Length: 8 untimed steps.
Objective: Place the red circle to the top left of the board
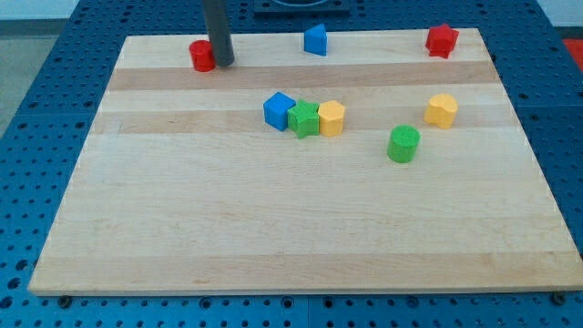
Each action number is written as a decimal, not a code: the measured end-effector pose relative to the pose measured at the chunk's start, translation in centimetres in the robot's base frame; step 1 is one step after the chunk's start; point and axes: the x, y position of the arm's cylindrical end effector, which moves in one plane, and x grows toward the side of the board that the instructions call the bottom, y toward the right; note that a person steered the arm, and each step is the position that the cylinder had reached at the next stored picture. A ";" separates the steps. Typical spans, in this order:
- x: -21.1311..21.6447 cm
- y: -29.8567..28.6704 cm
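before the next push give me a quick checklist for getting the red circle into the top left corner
1. Red circle near the top left of the board: ok.
2. My tip beside the circle, on the view's right: ok.
3. Tip actually touching the circle: cannot tell.
4. Path further left free of other blocks: ok.
5. Blue block and red block along the top edge well away: ok.
6. Circle fully on the board, not over the edge: ok.
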 end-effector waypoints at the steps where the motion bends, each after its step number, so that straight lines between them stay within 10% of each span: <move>1: 0.0 -1.9; 8: -1.1 -8.2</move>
